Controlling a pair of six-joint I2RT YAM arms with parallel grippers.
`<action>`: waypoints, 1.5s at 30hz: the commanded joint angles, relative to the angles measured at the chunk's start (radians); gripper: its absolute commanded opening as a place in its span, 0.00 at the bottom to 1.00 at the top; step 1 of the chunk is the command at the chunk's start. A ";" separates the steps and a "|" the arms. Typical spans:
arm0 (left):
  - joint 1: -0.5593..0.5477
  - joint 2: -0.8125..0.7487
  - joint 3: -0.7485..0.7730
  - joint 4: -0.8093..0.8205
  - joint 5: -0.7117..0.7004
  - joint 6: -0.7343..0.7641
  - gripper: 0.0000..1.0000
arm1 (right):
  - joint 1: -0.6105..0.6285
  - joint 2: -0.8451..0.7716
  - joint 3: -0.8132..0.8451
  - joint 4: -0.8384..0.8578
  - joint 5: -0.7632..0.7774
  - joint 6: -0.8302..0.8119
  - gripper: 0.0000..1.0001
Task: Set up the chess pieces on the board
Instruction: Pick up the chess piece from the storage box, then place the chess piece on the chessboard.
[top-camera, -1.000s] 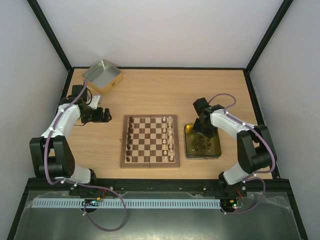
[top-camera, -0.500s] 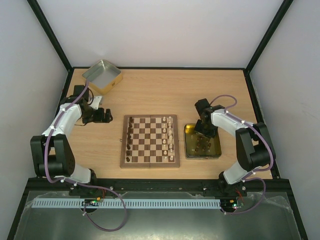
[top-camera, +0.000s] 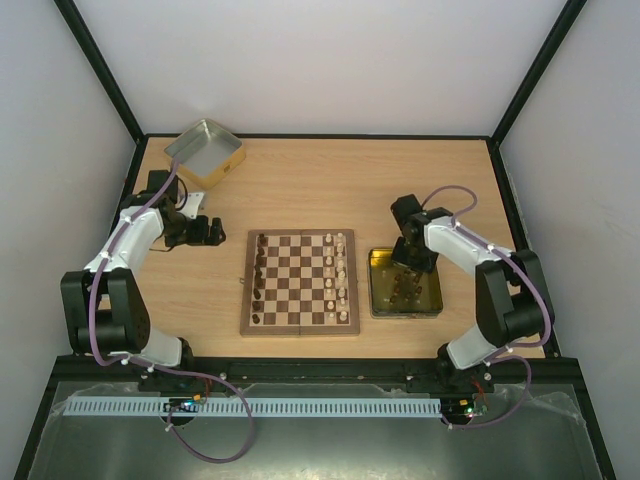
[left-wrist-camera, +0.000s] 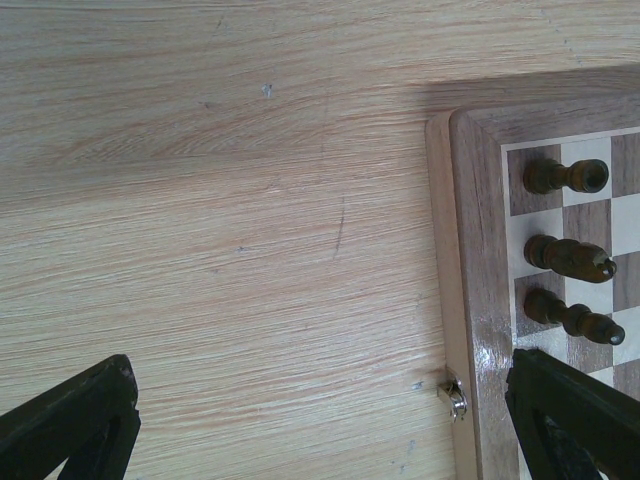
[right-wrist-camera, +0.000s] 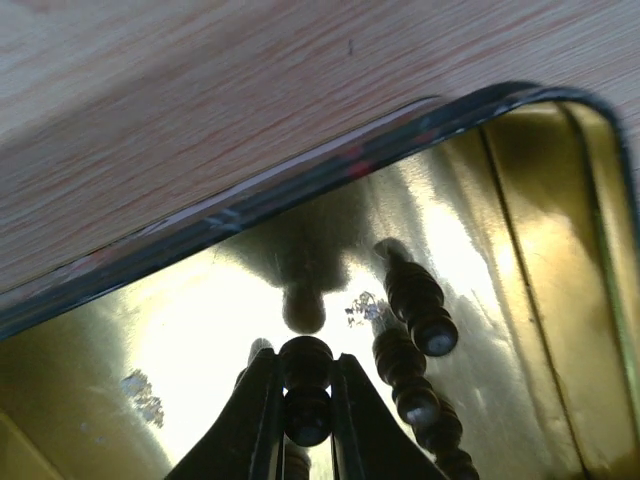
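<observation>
The table (top-camera: 320, 180) carried the board (top-camera: 298, 281) at its middle, dark men lined along its left side. The gold tin (right-wrist-camera: 120, 330) sat toward the table's right edge as the supply. The left gripper (top-camera: 207, 231) hung spread wide near the left edge, probably keeping clear. The right gripper (right-wrist-camera: 305, 395) sat in the tin, pinching a dark piece (right-wrist-camera: 306, 365), presumably for the board

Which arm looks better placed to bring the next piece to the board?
The right. The right gripper is down in the yellow-gold tin, jaws closed on a dark chess piece. The left gripper hangs open over the table beside the chessboard, holding nothing.
</observation>
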 joint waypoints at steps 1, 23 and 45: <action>-0.006 -0.006 -0.006 -0.006 0.002 0.001 1.00 | -0.002 -0.067 0.086 -0.100 0.051 -0.014 0.08; 0.006 -0.050 -0.015 0.008 -0.021 -0.008 1.00 | 0.509 0.519 1.096 -0.385 0.011 0.010 0.08; 0.017 -0.064 -0.019 0.010 -0.006 -0.007 1.00 | 0.561 0.797 1.325 -0.328 -0.157 0.011 0.09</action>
